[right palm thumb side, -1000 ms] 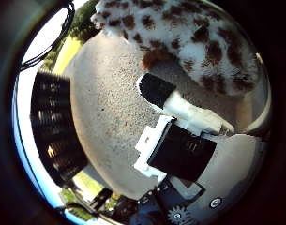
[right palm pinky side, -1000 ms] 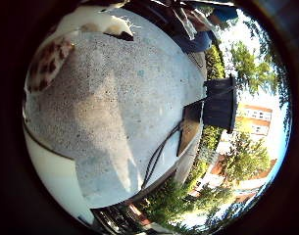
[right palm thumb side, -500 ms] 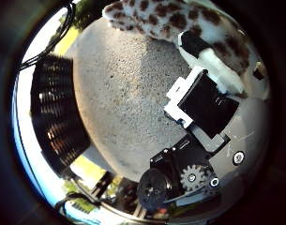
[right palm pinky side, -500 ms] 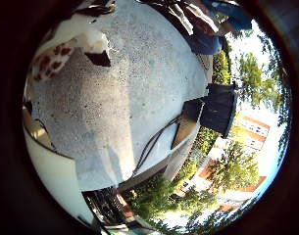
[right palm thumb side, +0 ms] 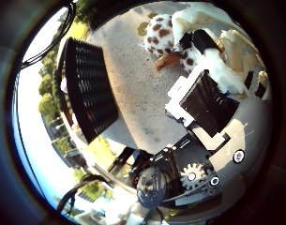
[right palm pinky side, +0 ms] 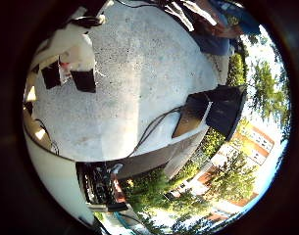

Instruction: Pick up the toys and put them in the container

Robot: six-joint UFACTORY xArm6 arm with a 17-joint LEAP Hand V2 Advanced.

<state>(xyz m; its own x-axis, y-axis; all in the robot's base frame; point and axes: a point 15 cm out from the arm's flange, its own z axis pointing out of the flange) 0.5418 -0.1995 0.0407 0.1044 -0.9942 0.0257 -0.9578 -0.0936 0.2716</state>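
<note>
Thumb-side palm view shows the white-and-black robot hand (right palm thumb side: 206,101) with fingers curled round a white plush toy with brown spots (right palm thumb side: 168,40), above the grey speckled tabletop (right palm thumb side: 138,101). Beside it on the tabletop stands a black mesh container (right palm thumb side: 88,89).

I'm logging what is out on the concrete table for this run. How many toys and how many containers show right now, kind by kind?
Spotted plush toy: 1
Black mesh container: 1
Total: 2
The hand sits close beside the toy; whether its fingers curl round it cannot be told.
</note>
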